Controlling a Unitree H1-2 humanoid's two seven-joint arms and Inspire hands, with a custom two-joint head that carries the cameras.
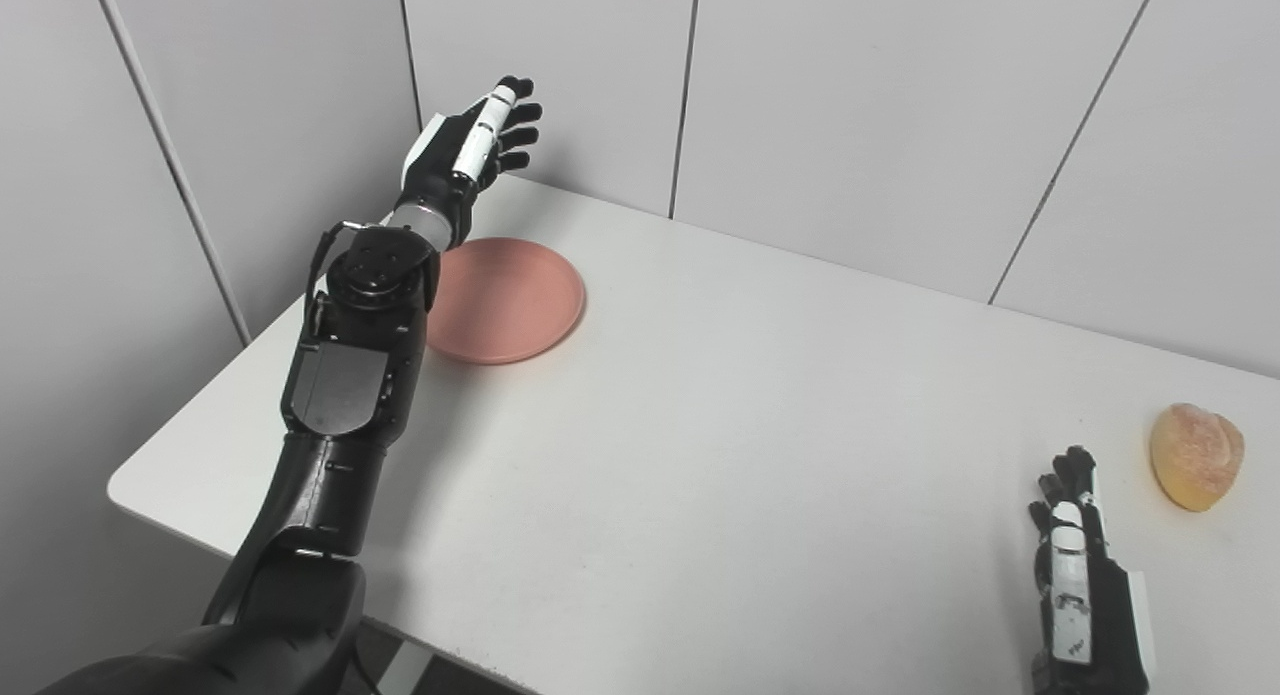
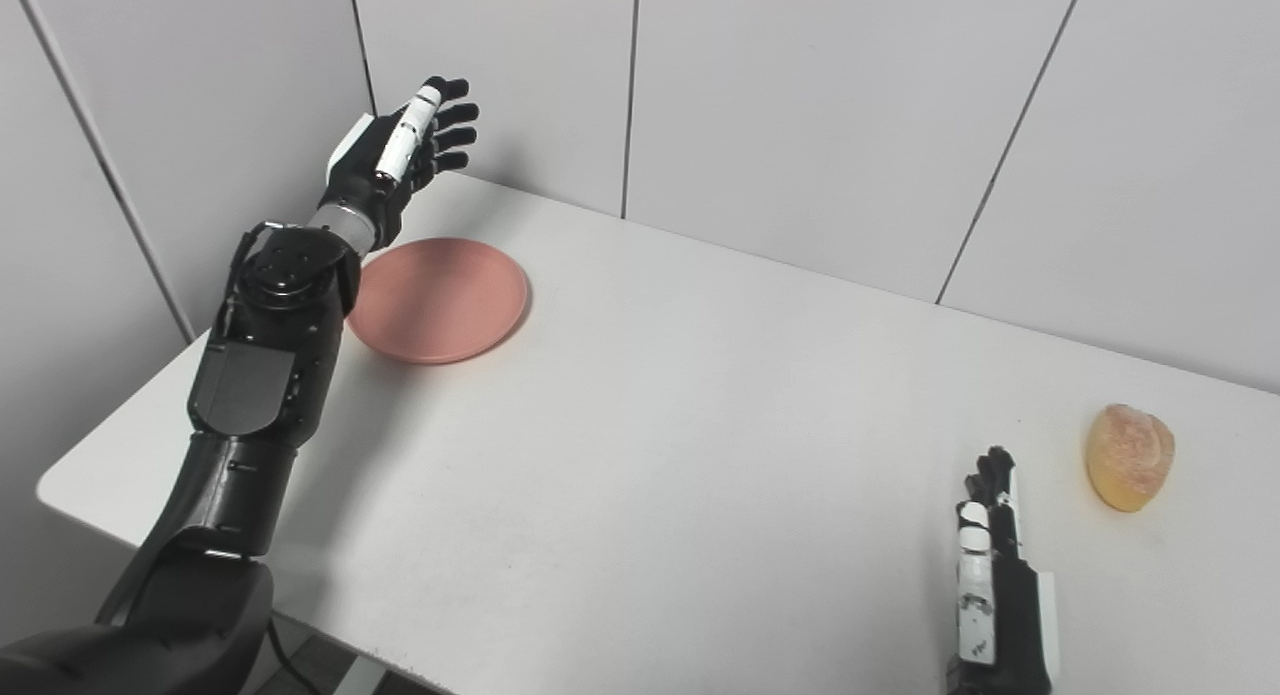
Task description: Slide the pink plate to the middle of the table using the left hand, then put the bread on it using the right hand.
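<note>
Left hand [image 1: 470,155] spread above pink plate [image 1: 505,300]; right hand [image 1: 1080,585] seemingly spread near bread [image 1: 1196,455].

a bare test lab: white table [image 1: 720,415] boxed in by plain grey wall panels [image 1: 860,105].

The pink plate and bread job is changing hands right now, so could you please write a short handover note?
Left hand: open, raised beyond the far left side of the pink plate, holding nothing.
Right hand: near the table's front right edge, holding nothing, fingers straight.
Plate: far left part of the table, not yet in the middle.
Bread: on the table at the right, just beyond the right hand, apart from it.
Done: nothing.
Left: slide the plate to the middle, then put the bread on it.
</note>
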